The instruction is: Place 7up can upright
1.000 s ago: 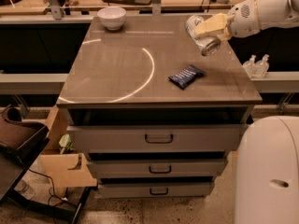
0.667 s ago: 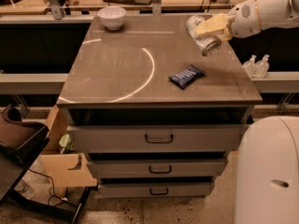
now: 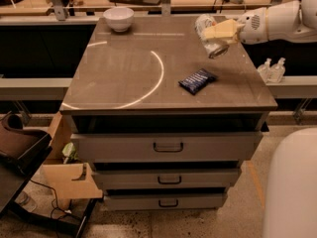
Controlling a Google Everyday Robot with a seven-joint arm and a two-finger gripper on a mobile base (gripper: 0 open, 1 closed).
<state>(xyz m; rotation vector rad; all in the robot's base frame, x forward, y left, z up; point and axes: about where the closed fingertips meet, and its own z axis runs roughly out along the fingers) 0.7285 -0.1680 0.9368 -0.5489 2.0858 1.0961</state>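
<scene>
Gripper [image 3: 219,31] grips tilted 7up can [image 3: 213,47] over table's [image 3: 124,78] right rear.

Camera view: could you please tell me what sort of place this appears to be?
Probably a robotics lab or workshop: a drawer cabinet serves as the table, a workbench with cables stands behind it, and the gripper holds the 7up can tilted above the cabinet's far right corner.

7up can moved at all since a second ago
Yes, a little. The 7up can, tilted in the gripper, has shifted slightly left, still up-right of the blue snack packet on the table.
</scene>
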